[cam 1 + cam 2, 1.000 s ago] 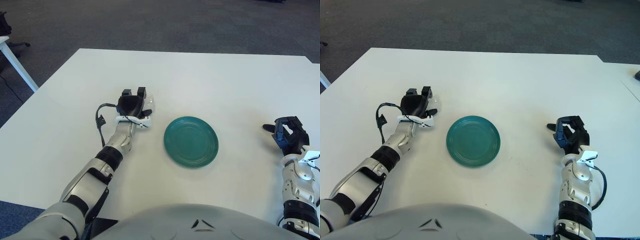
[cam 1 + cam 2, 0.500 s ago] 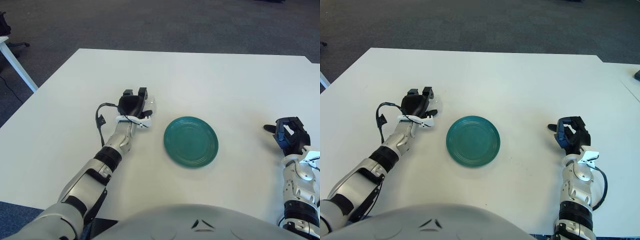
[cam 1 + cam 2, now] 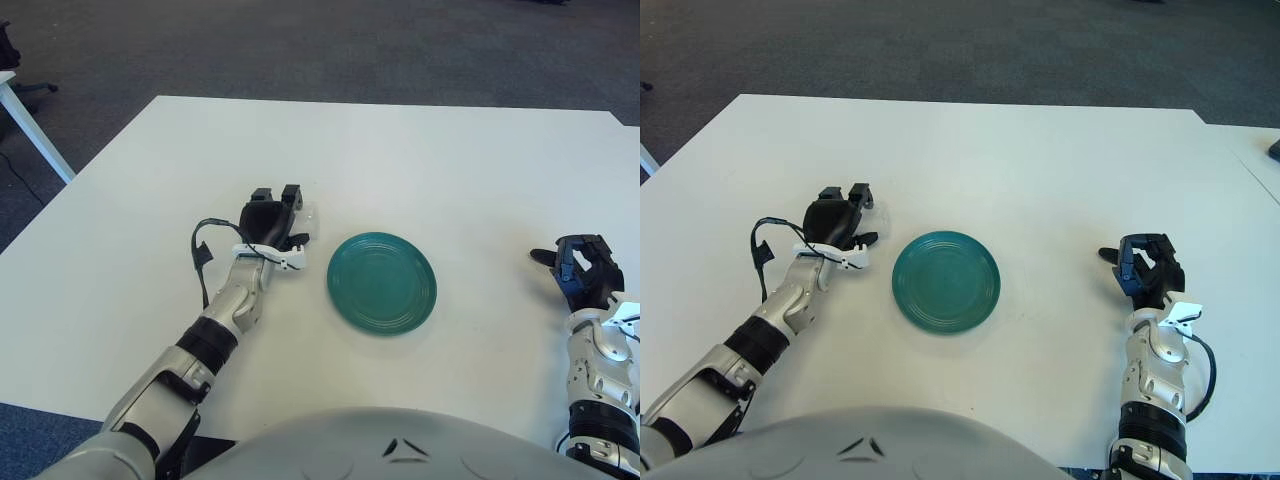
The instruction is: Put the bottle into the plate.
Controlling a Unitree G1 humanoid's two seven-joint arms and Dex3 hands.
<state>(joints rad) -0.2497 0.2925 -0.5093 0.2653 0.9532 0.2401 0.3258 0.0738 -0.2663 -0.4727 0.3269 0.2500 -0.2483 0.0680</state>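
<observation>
Bottle [image 3: 306,213] gripped by left hand [image 3: 268,219], clearer in left eye view; right hand [image 3: 1148,270] curled.

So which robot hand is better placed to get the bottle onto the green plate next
Left. The left robot hand is already closed around the clear bottle, just left of the green plate. The right robot hand is far off near the table's right edge, holding nothing.
</observation>
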